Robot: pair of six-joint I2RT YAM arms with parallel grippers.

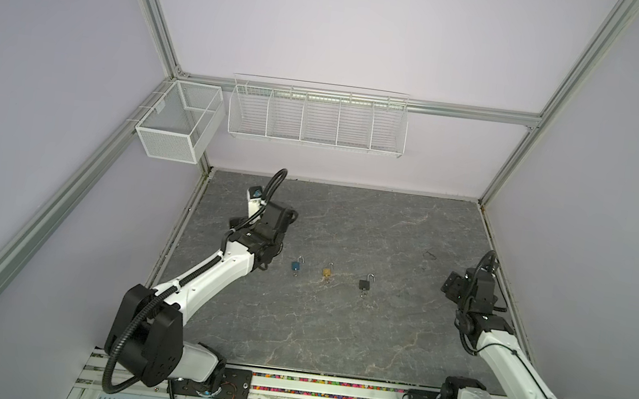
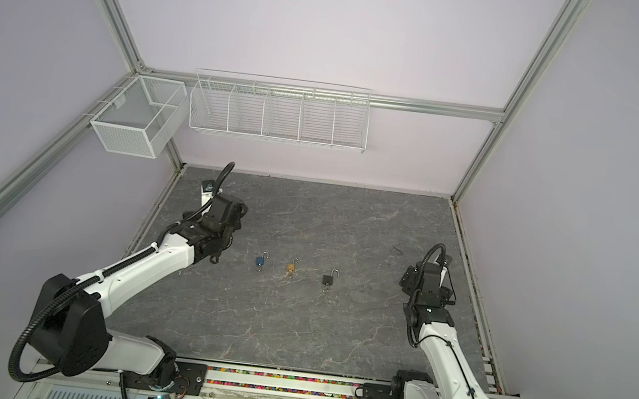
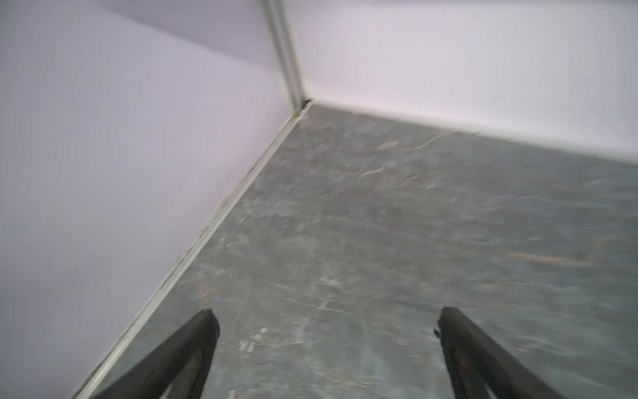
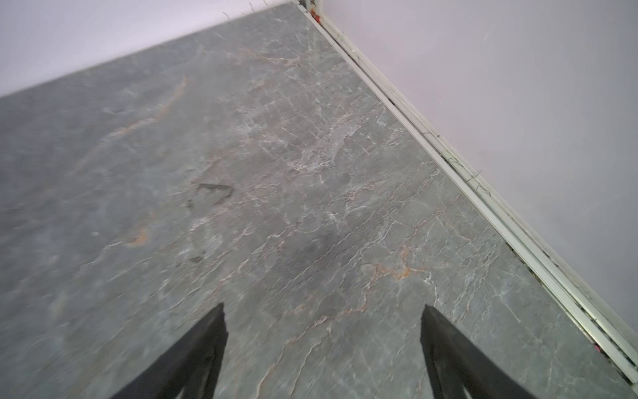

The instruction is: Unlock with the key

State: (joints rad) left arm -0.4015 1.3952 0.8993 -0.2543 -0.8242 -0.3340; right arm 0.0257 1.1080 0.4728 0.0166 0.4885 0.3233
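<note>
Open tabletop around blue padlock, gold padlock, black padlock; passable gaps between.

Left arm and right arm: white shells, chunky black joints. Ribbed black hose loops along the left, thin black cable on the right. Left hand and right hand: black tapered fingers.

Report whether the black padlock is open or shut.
Open, it seems: in a top view the black padlock shows its shackle hooked off one side, other end free.
</note>
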